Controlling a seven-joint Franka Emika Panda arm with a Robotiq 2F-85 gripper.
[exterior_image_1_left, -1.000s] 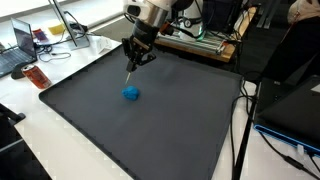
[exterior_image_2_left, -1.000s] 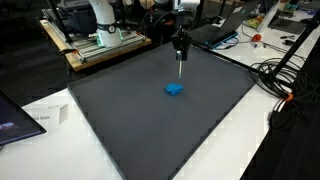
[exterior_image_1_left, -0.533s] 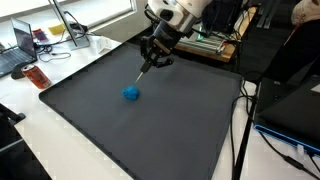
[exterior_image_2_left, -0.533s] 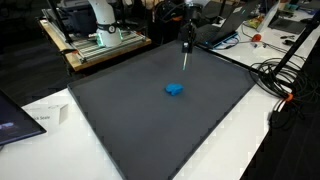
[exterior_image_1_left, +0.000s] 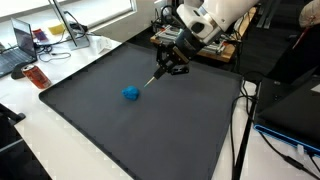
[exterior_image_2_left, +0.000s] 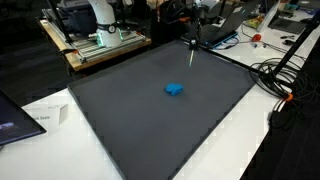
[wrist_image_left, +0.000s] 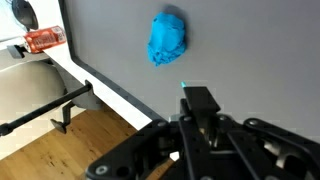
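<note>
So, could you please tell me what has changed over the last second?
The claw, shut on a thin stick, swung away from the blue lump toward the far edge of the dark mat, tilting as it went. Lump, mat and grip stayed unchanged.

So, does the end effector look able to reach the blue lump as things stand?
Probably yes: nothing lies between the end effector and the blue lump on the mat, though it is shut on a thin stick.

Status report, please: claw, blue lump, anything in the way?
Claw shut on thin stick. Blue lump on dark mat, apart from stick tip. Nothing between them.
</note>
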